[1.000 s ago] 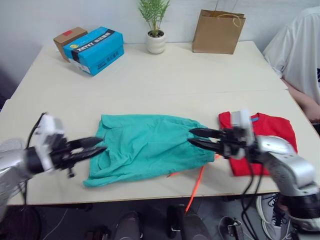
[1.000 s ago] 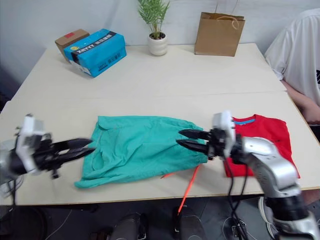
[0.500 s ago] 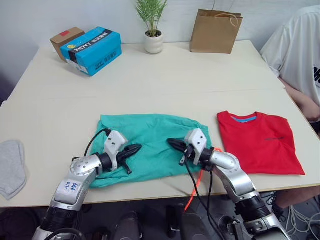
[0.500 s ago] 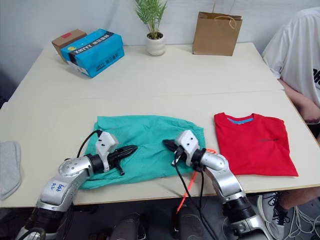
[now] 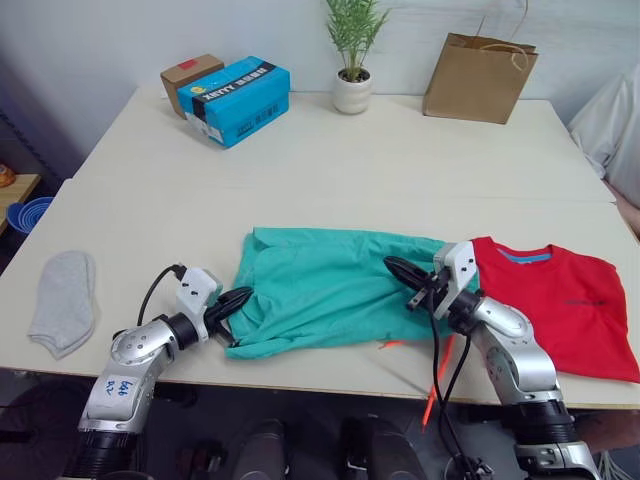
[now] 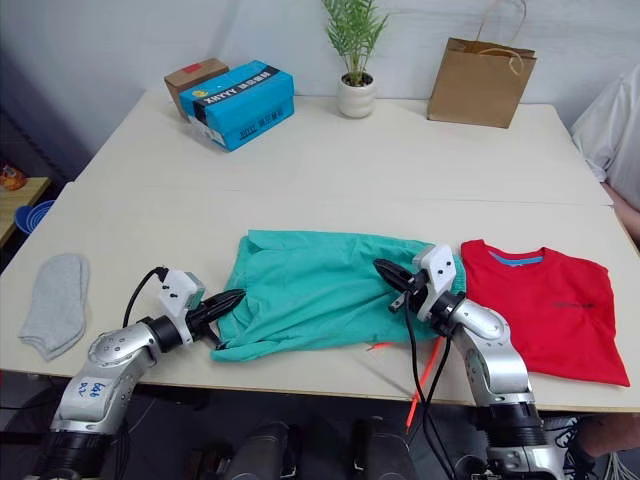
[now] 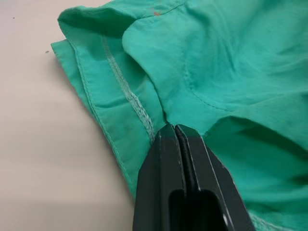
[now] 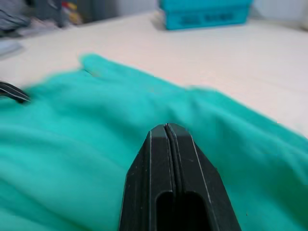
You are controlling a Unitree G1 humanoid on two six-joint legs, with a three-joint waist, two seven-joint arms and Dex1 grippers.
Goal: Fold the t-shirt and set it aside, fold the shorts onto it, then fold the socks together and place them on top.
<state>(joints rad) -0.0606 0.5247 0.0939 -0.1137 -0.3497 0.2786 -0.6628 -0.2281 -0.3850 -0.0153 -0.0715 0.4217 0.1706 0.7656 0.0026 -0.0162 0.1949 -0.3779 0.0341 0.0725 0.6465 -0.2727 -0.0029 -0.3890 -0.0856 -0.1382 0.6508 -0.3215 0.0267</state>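
— Where are your garments?
— The shorts (image 5: pixel 330 295) lie spread at the centre of the desk (image 5: pixel 330 170), the t-shirt (image 5: pixel 560 305) flat at right centre, one of the socks (image 5: pixel 62 300) at left centre.
— And your tools?
— Your left tool (image 5: pixel 232 303) is clenched at the shorts' left edge. Your right tool (image 5: pixel 400 278) is clenched at their right edge; whether either pinches fabric, you cannot tell.

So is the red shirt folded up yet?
Yes, the t-shirt lies folded flat on the table, sleeves tucked in.
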